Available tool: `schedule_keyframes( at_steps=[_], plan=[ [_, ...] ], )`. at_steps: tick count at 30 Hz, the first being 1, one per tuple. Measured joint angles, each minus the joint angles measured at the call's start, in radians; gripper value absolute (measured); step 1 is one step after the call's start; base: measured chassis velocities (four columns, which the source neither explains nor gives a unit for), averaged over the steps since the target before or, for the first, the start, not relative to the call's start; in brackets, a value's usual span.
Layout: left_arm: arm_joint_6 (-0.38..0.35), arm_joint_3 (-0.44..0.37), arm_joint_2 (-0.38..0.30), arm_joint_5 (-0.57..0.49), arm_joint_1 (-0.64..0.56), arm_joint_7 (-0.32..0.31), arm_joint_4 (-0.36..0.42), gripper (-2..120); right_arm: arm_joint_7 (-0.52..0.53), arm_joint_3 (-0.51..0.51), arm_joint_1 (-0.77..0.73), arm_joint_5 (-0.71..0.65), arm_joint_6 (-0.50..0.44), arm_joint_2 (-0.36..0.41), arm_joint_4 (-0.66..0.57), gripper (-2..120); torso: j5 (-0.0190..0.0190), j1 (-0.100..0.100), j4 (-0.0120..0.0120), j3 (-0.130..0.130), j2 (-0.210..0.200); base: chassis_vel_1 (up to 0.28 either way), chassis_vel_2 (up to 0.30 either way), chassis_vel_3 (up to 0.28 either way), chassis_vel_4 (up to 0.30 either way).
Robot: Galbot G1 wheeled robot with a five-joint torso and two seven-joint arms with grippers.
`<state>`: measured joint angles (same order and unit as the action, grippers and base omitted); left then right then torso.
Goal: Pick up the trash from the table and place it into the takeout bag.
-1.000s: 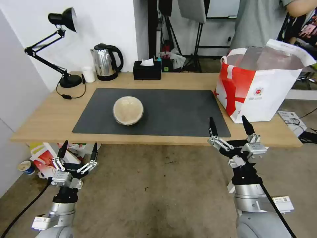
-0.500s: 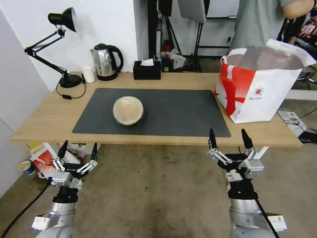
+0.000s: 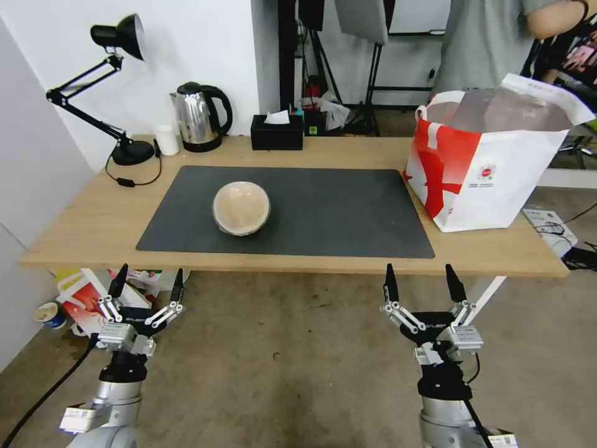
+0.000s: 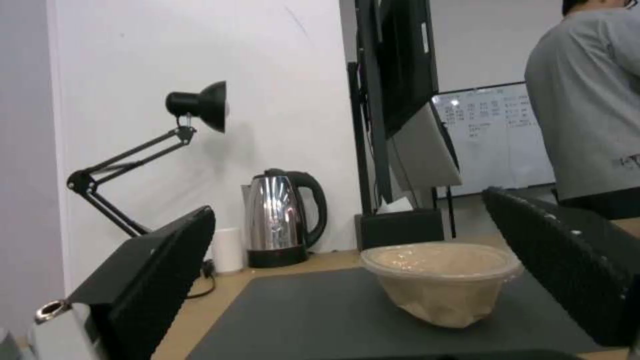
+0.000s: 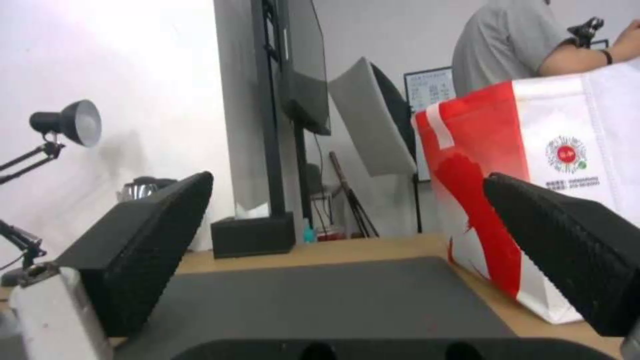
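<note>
One piece of trash, a round beige lidded takeout bowl (image 3: 241,208) (image 4: 441,277), sits on the left half of the dark grey mat (image 3: 323,211) of the light-wood table (image 3: 81,224). The white and red takeout bag (image 3: 488,165) (image 5: 540,200) stands open at the table's right end. My left gripper (image 3: 147,285) hangs open in front of the table's front edge, left of the bowl. My right gripper (image 3: 420,284) is open too, in front of the front edge and the mat's right corner. Neither holds anything.
A black desk lamp (image 3: 118,93), a steel kettle (image 3: 199,117), a small white cup (image 3: 166,139) and a black tissue box (image 3: 277,130) line the table's back edge. A person in a grey shirt (image 3: 485,43) stands behind the bag. Boxes lie on the floor (image 3: 87,292) under the table's left end.
My right gripper has dropped down and back from the table's front edge, shifting slightly left, still open. The left arm, bowl and bag have not moved.
</note>
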<state>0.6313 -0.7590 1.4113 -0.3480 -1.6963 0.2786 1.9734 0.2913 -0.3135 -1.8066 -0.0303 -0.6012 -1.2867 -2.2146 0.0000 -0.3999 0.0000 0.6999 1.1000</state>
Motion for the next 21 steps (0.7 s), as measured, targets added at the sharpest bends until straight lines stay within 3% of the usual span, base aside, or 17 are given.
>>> schedule_keyframes(
  at_steps=[21],
  plan=[
    [0.0,0.0,0.0,0.0,0.0,0.0,0.0,100,0.001,-0.01,0.011,0.027,-0.023,0.002,0.014,100,0.0001,0.0,0.0,0.0,0.0,0.0,0.0,0.0,0.0]
  ],
)
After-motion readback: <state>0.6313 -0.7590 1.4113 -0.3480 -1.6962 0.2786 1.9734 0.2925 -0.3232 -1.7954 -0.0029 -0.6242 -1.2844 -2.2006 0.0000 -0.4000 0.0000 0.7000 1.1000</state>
